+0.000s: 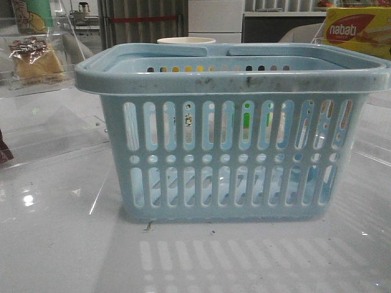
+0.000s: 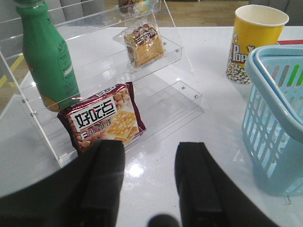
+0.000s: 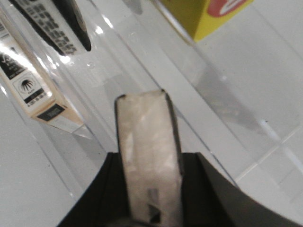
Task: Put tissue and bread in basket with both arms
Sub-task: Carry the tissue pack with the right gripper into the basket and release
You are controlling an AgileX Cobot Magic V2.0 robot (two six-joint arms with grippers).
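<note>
A: Item one, nearest the front camera?
B: The basket (image 1: 232,159), light blue, slotted sides, standing upright on the white table (image 1: 61,244), its long axis running left to right across the front view. Nothing readable inside through the slots.

A: Left gripper?
B: Left gripper (image 2: 149,163), fingers spread apart, nothing between them, above bare table. Just beyond it, a red biscuit pack (image 2: 105,118) leaning on the lowest step of a clear acrylic stand (image 2: 184,85).

A: The bread?
B: The bread (image 2: 143,45), wrapped slice, on a higher step of that stand, propped tilted, printed label uppermost, long axis running up the step. A green bottle (image 2: 47,56) stands upright beside it. Farther off, a yellow popcorn cup (image 2: 253,42) stands near the basket's rim.

A: Right gripper?
B: Right gripper (image 3: 150,189), pinching the tissue (image 3: 149,151): a narrow pale pack with dark edges, long axis pointing away from the wrist, held over a clear shelf. A yellow box (image 3: 199,14) lies beyond.
</note>
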